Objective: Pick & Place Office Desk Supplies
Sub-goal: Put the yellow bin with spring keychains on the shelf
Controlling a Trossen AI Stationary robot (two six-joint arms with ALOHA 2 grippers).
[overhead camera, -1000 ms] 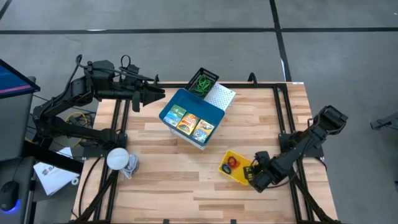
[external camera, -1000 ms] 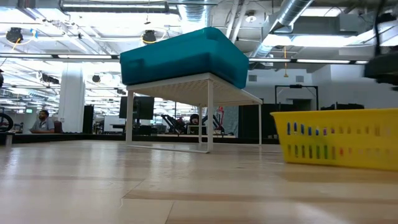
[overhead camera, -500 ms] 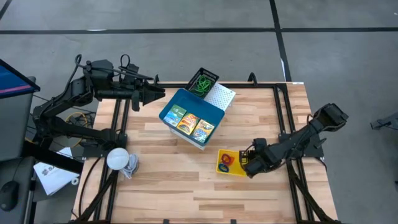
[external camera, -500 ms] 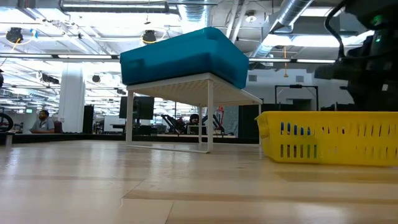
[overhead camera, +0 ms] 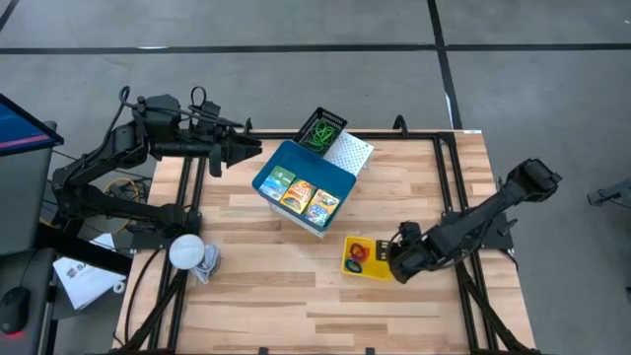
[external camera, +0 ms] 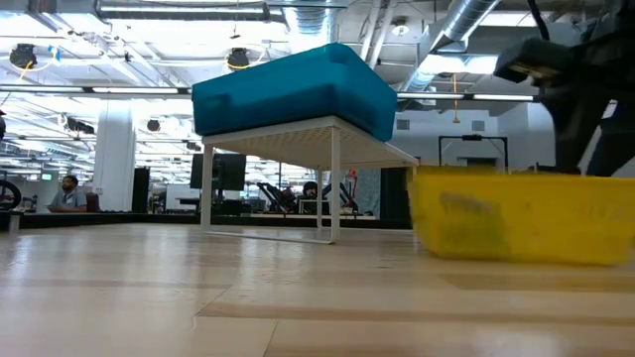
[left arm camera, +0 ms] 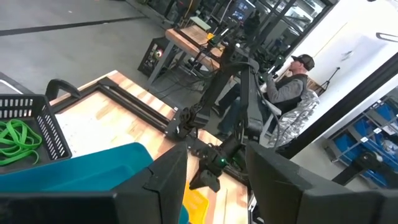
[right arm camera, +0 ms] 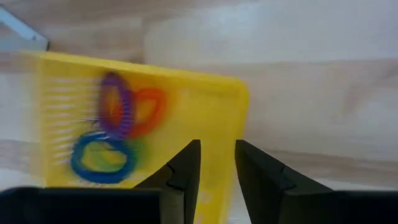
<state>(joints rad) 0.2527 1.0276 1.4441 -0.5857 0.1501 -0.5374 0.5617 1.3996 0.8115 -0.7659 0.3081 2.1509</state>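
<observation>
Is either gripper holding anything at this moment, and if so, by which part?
The right gripper is clamped on the yellow tray, by its wall at the edge nearest the arm. The left gripper holds nothing.

Right end effector (overhead camera: pixel 392 264) sits at the right edge of the yellow tray (overhead camera: pixel 361 258) near the bench (overhead camera: pixel 256 296) front, tray holding orange, purple and blue bands (overhead camera: pixel 357 256). Blue tray (overhead camera: pixel 304 187) mid-bench holds three crayon packs (overhead camera: pixel 300 195); black tray (overhead camera: pixel 320 130) with green bands (overhead camera: pixel 317 134) is behind it at the far edge. Left end effector (overhead camera: pixel 248 150) hangs over the far-left corner, and a white bulb (overhead camera: pixel 186 250) lies just inside the left edge.
</observation>
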